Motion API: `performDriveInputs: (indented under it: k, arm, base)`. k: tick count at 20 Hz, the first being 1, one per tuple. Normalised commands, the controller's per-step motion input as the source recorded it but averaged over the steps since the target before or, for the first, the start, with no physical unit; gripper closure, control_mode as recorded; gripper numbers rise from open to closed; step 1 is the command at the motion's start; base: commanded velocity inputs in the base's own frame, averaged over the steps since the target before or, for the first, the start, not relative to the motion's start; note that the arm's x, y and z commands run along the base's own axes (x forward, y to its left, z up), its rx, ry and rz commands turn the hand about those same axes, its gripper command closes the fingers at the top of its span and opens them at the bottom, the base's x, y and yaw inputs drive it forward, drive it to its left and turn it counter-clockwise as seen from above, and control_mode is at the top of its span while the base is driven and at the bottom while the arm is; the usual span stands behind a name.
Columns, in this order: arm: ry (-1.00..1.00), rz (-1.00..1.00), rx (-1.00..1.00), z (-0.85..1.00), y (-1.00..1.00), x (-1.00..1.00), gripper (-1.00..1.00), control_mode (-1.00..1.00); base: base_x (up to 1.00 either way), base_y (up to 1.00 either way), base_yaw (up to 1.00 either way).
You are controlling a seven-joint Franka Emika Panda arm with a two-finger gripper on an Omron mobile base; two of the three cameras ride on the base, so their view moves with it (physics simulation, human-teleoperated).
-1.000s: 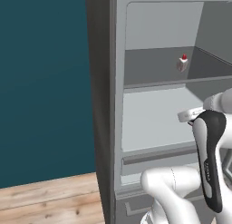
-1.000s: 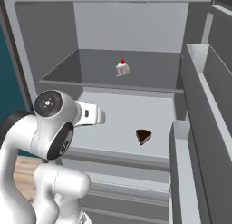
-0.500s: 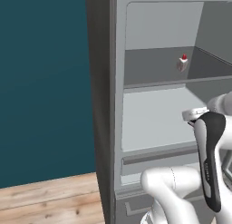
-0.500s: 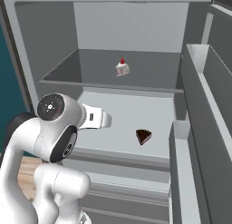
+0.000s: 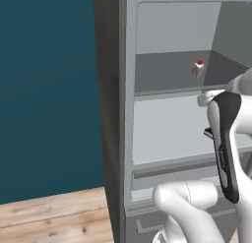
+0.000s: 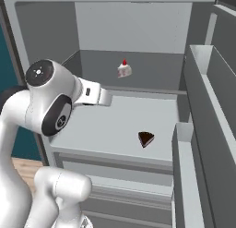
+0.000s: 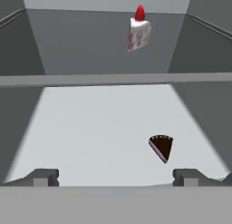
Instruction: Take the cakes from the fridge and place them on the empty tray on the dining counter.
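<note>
The arm reaches level into the fridge (image 6: 138, 33), jaws spread wide and empty before the chocolate cake (image 7: 161, 147).

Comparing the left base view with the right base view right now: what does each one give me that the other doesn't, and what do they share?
Left base view alone: the fridge's outer side wall, and much more of the teal wall beside it and the wooden floor.

Right base view alone: the chocolate cake on the lower shelf, and the door bins on the right.

Both: the white cherry-topped cake on the upper shelf, and the arm reaching into the open fridge.
</note>
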Motion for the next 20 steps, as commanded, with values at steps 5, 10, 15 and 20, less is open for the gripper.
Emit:
performDriveInputs:
  k: [5, 10, 15, 20]
  arm:
    - [-0.13, -0.04, 0.00, 0.06, 0.00, 0.41, -1.00, -1.00]
    - [-0.21, 0.00, 0.00, 0.00, 0.00, 0.42, -1.00, -1.00]
    - [-0.16, -0.05, 0.00, 0.04, -0.01, 0.39, -1.00, -1.00]
    - [0.08, -0.10, 0.00, 0.29, -0.14, 0.34, -1.00, -1.00]
  base:
    - [0.00, 0.00, 0.00]
    - [0.00, 0.00, 0.00]
    - [0.00, 0.00, 0.00]
    - [0.00, 0.00, 0.00]
